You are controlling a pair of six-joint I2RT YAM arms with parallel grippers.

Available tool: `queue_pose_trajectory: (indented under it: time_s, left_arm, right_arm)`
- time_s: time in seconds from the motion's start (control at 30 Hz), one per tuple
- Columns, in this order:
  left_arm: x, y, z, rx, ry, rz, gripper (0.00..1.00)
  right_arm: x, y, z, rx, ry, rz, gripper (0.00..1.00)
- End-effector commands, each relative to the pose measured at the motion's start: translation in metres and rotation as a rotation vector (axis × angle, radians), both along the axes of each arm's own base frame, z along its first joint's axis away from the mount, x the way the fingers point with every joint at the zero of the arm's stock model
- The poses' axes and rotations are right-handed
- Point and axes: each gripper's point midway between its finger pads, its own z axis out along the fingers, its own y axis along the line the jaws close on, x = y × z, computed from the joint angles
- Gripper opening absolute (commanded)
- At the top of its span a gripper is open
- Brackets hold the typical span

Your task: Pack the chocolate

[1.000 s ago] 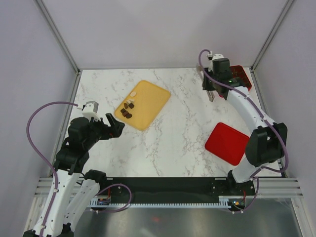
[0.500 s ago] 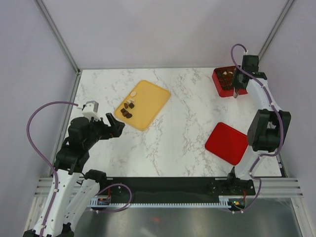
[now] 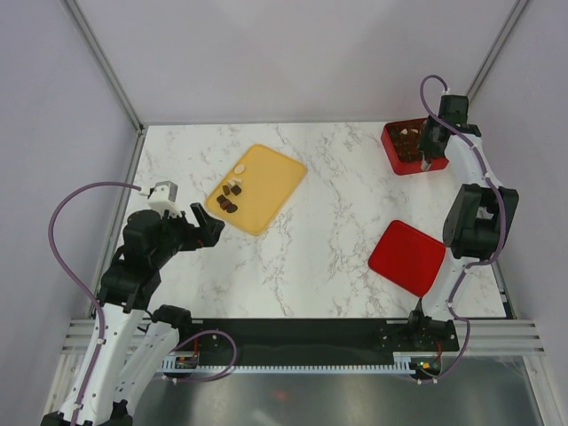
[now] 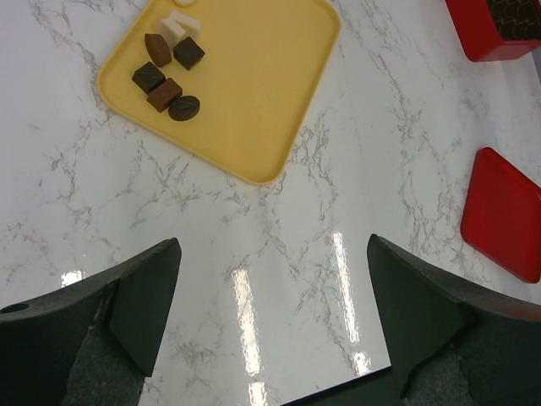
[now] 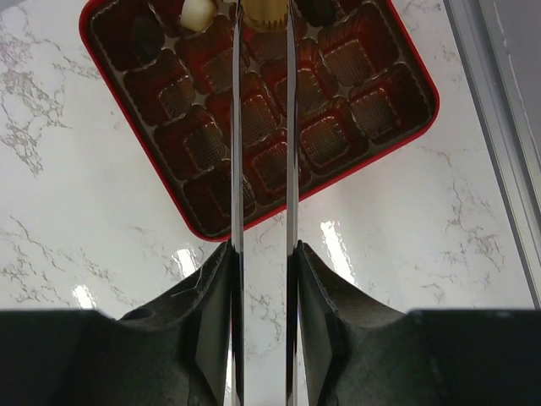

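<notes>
The yellow-orange tray holds several dark brown chocolates and a cream-white oval; they also show in the left wrist view on the tray. My left gripper is open and empty above bare table near the tray's near corner. My right gripper has long thin blades opening at a tan chocolate piece, over the red gridded box. The box holds a white piece and a dark piece.
The red gridded box stands at the far right corner by the frame post. A flat red lid lies at the near right, also in the left wrist view. The marble table is bounded by grey walls.
My right arm has swung right from the box's left side to its right side, uncovering the box, then settled over it. The left arm has not moved.
</notes>
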Motion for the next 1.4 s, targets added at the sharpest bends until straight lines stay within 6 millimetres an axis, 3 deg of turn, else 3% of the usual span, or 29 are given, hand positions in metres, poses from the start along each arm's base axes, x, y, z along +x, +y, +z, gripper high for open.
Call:
queue_pose_trajectory:
  time_s: [0.0,0.57,0.87,0.97,1.07,1.17,1.2,1.23,1.27,1.3,1.37]
  left_arm:
    - [0.006,0.002,0.001,0.011,-0.022,0.009,1.0]
    - [0.006,0.002,0.002,0.011,-0.021,0.009,1.0]
    - [0.006,0.003,0.002,0.013,-0.024,0.012,1.0]
    - [0.006,0.002,0.002,0.012,-0.024,0.011,1.0]
    - [0.006,0.002,0.003,0.011,-0.025,0.009,1.0]
    - [0.006,0.003,0.003,0.011,-0.025,0.011,1.0]
    - [0.006,0.002,0.002,0.012,-0.022,0.009,1.0]
    - [0.005,0.002,0.002,0.011,-0.024,0.009,1.0]
    - [0.006,0.002,0.003,0.01,-0.025,0.009,1.0]
    - [0.006,0.002,0.003,0.01,-0.025,0.009,1.0]
    - [0.005,0.003,0.003,0.011,-0.027,0.011,1.0]
  right_arm:
    - [0.018,-0.005,0.015,0.004,-0.057,-0.002,0.4]
    - [0.027,-0.012,-0.011,0.006,-0.013,0.001,0.49]
    - [0.027,-0.007,0.017,0.014,-0.069,0.015,0.5]
    - [0.022,0.002,0.044,0.024,-0.121,0.035,0.5]
    - [0.016,0.025,0.058,0.025,-0.143,0.078,0.49]
    - [0.009,0.062,0.064,0.041,-0.161,0.149,0.49]
    - [0.004,0.084,0.055,0.056,-0.145,0.181,0.49]
    - [0.005,0.093,0.058,0.056,-0.172,0.2,0.49]
    - [0.001,0.114,0.065,0.058,-0.194,0.239,0.49]
    - [-0.007,0.148,0.054,0.081,-0.176,0.316,0.49]
    - [-0.014,0.185,0.063,0.099,-0.225,0.409,0.49]
